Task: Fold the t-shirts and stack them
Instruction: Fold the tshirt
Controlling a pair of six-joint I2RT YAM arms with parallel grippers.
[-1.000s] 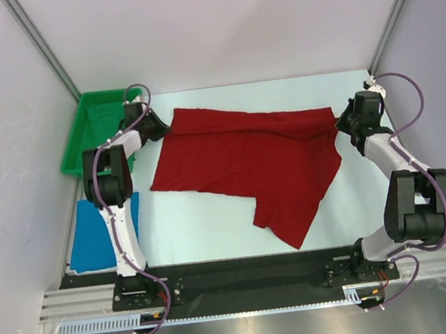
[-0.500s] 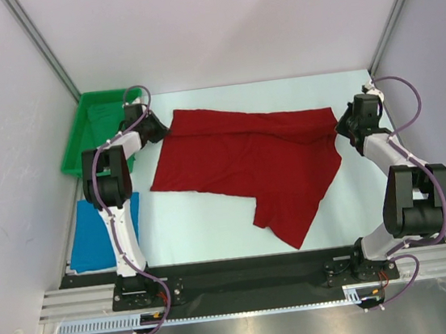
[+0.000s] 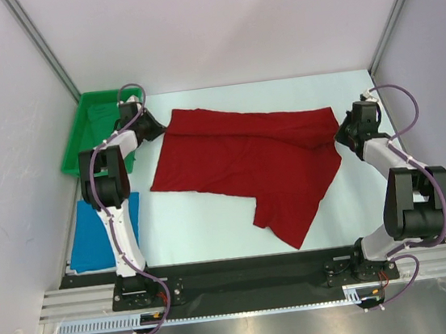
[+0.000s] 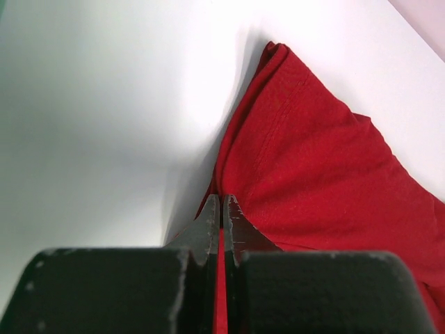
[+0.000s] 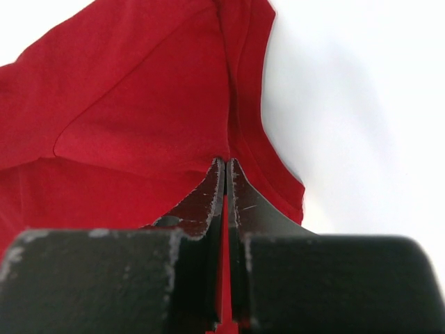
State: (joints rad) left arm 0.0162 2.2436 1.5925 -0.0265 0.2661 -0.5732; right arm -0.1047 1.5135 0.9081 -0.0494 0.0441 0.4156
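The deep red t-shirt [image 3: 247, 160] lies spread across the white table, one flap reaching toward the near edge. My left gripper [image 3: 159, 127] is shut on its far left corner; in the left wrist view the cloth [image 4: 313, 174] is pinched between the closed black fingers [image 4: 240, 233]. My right gripper [image 3: 340, 130] is shut on the far right corner; in the right wrist view the red cloth [image 5: 139, 118] runs into the closed fingers [image 5: 205, 202]. The bright blue t-shirt [image 3: 93, 236] lies folded at the near left, partly behind the left arm.
A green tray [image 3: 93, 134] sits at the far left beside the left gripper. Grey walls stand close on both sides. The black rail [image 3: 244, 274] with the arm bases runs along the near edge.
The left gripper has hardly moved; the right one has come down slightly and toward the near edge. The shirt's far edge has hardly changed. The blue shirt has not moved.
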